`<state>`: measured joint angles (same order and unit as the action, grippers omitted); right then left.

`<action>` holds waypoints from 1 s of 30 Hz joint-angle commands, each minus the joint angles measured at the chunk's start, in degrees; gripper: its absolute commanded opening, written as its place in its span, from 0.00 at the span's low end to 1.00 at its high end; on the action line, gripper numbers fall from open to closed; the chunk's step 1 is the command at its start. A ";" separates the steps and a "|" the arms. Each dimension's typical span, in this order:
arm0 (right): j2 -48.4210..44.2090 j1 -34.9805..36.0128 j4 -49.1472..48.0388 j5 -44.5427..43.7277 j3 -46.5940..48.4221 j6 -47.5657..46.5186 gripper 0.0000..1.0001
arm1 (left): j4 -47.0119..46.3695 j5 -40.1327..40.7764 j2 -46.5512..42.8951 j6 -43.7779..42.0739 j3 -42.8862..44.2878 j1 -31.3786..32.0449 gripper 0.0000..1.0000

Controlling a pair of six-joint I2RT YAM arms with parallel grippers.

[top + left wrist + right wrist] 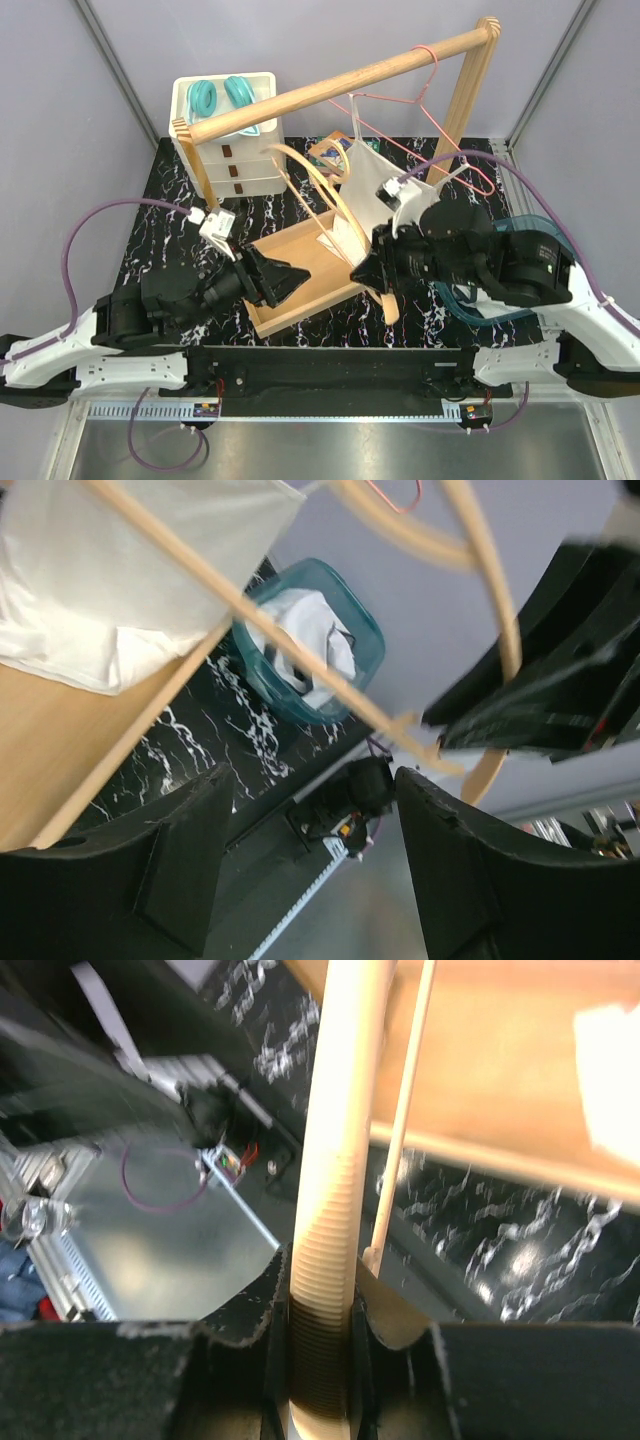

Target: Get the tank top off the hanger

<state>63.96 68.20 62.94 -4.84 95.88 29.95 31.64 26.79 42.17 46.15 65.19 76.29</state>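
A white tank top (368, 185) hangs on a pink wire hanger, and its lower part drapes into a wooden tray (300, 300). My right gripper (362, 272) is shut on the ridged end of a curved wooden hanger's arm (335, 1160), with the hanger's thin bar (400, 1130) beside it. My left gripper (297, 280) is open and empty over the tray's near side, pointing at the right gripper. In the left wrist view its fingers (190, 850) are wide apart, with the tank top (110, 590) at upper left behind the hanger's bars (250, 615).
A wooden clothes rack (330, 85) spans the back, with a pink wire hanger (420, 100) on its rod. A white drawer unit (235, 150) with teal items on top stands at back left. A teal bin (310, 645) of white cloth sits at right.
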 commanded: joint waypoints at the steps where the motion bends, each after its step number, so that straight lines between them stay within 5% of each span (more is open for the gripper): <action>1: 6.16 0.00 -2.29 -3.95 13.51 -11.47 0.00 | -5.27 -9.11 -3.93 1.13 -4.27 0.09 0.64; 15: 34.20 -0.09 6.40 -1.05 49.82 -23.19 0.00 | -2.90 -15.79 -6.77 9.22 -15.44 0.17 0.61; 30: 33.59 0.00 1.57 5.29 39.64 -15.29 0.00 | 4.75 -23.18 9.76 5.97 -15.53 0.17 0.62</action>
<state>98.59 68.10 62.57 -1.98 135.22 11.62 36.69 5.85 50.87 53.82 50.22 76.31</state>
